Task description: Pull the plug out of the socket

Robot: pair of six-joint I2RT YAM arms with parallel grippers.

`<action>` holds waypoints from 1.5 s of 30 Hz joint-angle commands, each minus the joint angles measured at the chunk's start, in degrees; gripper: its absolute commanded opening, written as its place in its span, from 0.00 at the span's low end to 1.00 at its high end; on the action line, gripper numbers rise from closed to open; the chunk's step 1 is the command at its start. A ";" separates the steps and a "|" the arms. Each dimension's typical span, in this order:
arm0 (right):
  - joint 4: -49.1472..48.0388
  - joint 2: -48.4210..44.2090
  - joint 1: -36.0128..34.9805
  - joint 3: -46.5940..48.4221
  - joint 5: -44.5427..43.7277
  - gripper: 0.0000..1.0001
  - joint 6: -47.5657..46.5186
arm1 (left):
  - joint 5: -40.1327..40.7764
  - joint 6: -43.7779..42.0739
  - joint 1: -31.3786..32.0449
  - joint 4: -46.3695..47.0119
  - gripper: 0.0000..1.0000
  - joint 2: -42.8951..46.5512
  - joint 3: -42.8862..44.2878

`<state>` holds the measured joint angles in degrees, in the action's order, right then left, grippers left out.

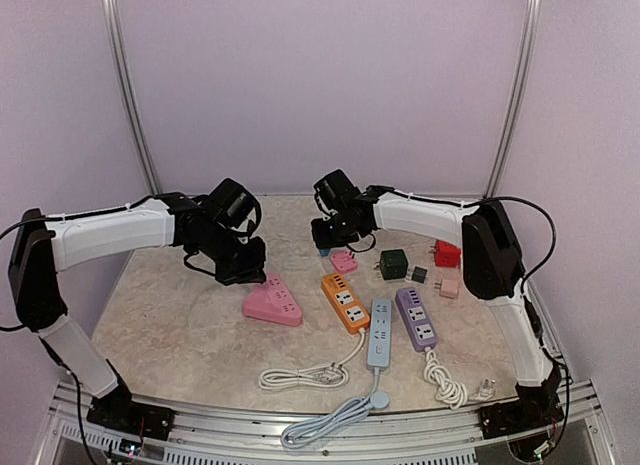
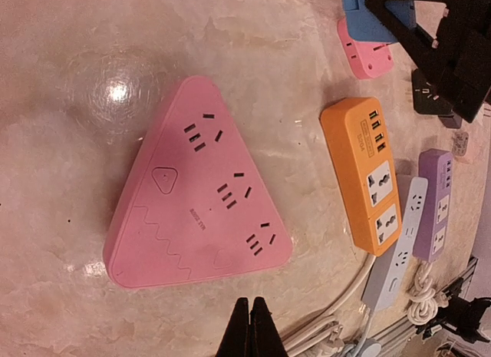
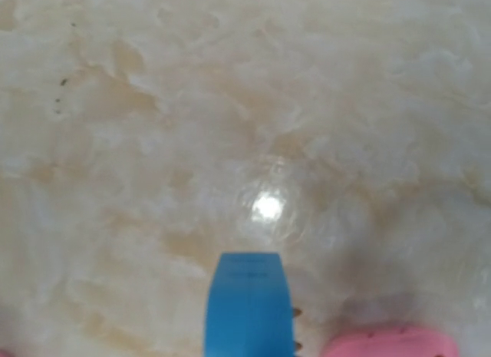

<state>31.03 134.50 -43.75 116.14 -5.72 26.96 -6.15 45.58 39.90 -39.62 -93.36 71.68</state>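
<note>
Here, the right tool pinches a smooth, blocky blue plug. The plug's metal pins just show beside a small rounded pink socket at the far middle of the bench, whose top is glossy mottled marble. The left tool has its black fingers pressed together on nothing, just beside a matte pink triangular socket with rounded corners. Right of that lies a boxy orange power strip.
</note>
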 commanded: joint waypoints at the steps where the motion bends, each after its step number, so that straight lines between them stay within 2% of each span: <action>1: 6.94 3.86 -1.74 6.23 -4.46 0.03 -3.01 | 1.17 -0.96 -0.69 -1.76 0.00 1.64 -0.24; 10: 13.20 8.63 -4.46 12.52 -13.55 0.06 -4.97 | 0.76 -0.93 -1.05 -1.26 0.00 2.04 -1.02; 18: 14.39 9.79 -4.97 12.69 -15.42 0.10 -5.50 | 0.52 -0.98 -1.05 -1.08 0.00 1.63 -0.93; 21: 14.41 9.94 -5.20 12.71 -15.24 0.14 -5.60 | 0.44 -0.97 -1.05 -0.99 0.00 1.48 -0.85; 29: 13.80 9.48 -5.56 12.67 -12.95 0.32 -5.53 | 0.31 -0.97 -1.14 -0.90 0.00 1.06 -1.00; 45: 11.14 7.00 -6.17 12.12 -5.69 0.44 -4.27 | 0.18 -0.95 -1.23 -0.41 0.00 0.67 -1.19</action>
<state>43.44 143.39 -49.34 127.55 -14.35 22.02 -5.93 45.56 38.96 -39.99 -92.73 71.61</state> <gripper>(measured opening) 0.422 0.004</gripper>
